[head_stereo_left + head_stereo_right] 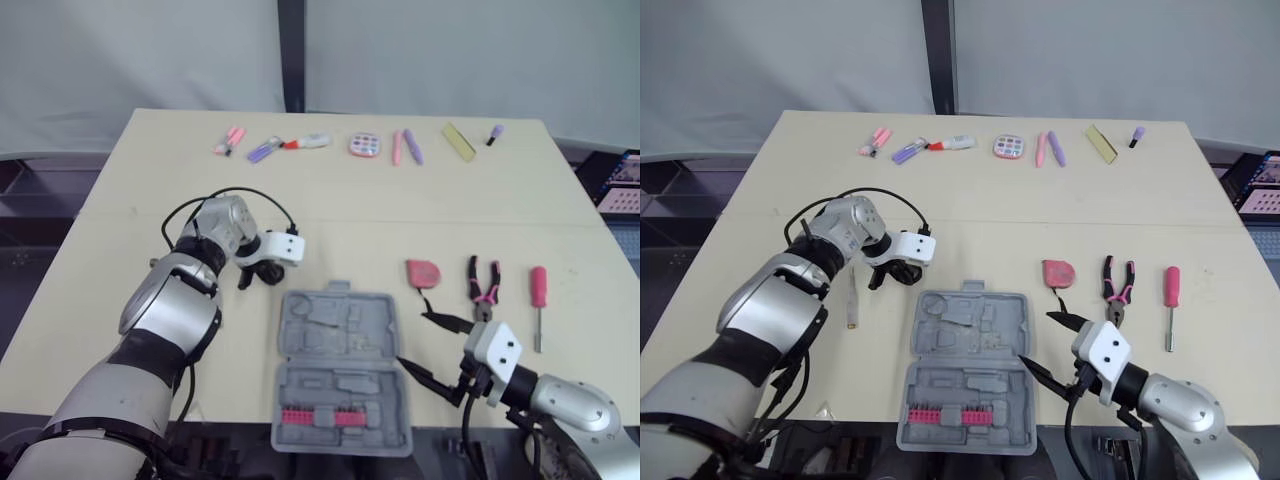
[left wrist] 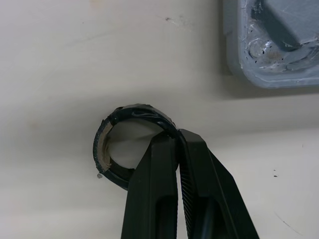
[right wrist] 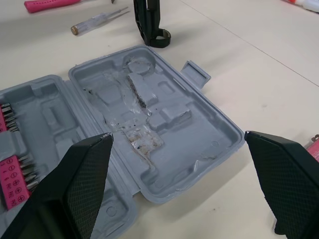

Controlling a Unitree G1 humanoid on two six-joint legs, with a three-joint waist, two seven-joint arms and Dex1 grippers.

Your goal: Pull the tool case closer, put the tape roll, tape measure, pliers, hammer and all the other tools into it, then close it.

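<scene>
Tool case (image 1: 300, 335), head views: it lies open on the pale surface (image 1: 330, 200) close to the near edge, between the two arms. The near half carries a row of pink bits (image 1: 320, 417) in their slots. The rest of the case is moulded grey recesses.

The left gripper (image 1: 256, 277) stands just beyond the far left corner of the case, with its jaws closed on the black tape roll (image 1: 270, 273). The right gripper (image 1: 411, 338) sits at the right edge of the case, jaws spread wide and holding nothing.

To the right of the case lie the pink tape measure (image 1: 422, 272), the pliers (image 1: 484, 288) and a pink-handled screwdriver (image 1: 538, 298). A slim screwdriver (image 1: 852, 300) lies to the left of the case. A row of markers and small items (image 1: 413, 147) runs along the far side.

Left wrist view: both fingers pinch the wall of the tape roll with almost no gap between them. One corner of the case is near. Whether the roll rests on the surface or is lifted clear of it cannot be told.

Right wrist view: the two fingers stand far apart, framing the open far half of the case and touching nothing. Beyond the case, the other gripper holds the roll low at the surface, with the slim screwdriver behind it.
</scene>
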